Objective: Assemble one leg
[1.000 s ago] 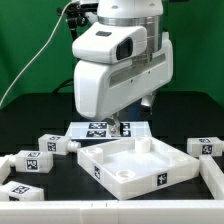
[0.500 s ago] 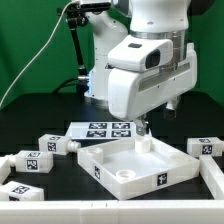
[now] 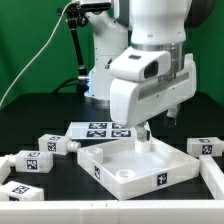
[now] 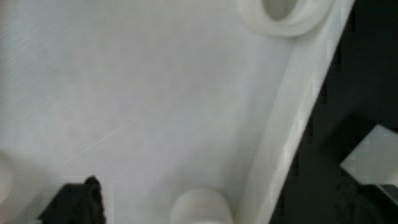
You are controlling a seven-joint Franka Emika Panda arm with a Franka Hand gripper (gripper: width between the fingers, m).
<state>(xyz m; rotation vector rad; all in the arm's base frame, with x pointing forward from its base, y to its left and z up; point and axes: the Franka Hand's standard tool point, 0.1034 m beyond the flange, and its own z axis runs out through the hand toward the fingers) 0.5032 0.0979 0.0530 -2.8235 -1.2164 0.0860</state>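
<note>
Several legs lie loose on the table: two at the exterior view's left (image 3: 52, 145) (image 3: 28, 160), one at the front left (image 3: 14, 189) and one at the right (image 3: 203, 147). The large white tray-like piece (image 3: 120, 165) sits in the middle. My gripper (image 3: 143, 131) hangs just above the tray's far corner socket (image 3: 143, 145), holding nothing. In the wrist view one dark finger (image 4: 75, 200) stands wide of the middle over the tray's floor (image 4: 143, 100), with a round socket (image 4: 205, 207) between the jaws. The gripper (image 4: 199, 205) looks open.
The marker board (image 3: 95, 129) lies behind the tray. A white rail (image 3: 100, 212) runs along the table's front edge. In the wrist view a second socket (image 4: 285, 12) and a grey-white block (image 4: 377, 170) on the black table show.
The arm has swung towards the exterior view's right, from over the marker board to over the tray's far corner socket. The parts on the table have not moved.
</note>
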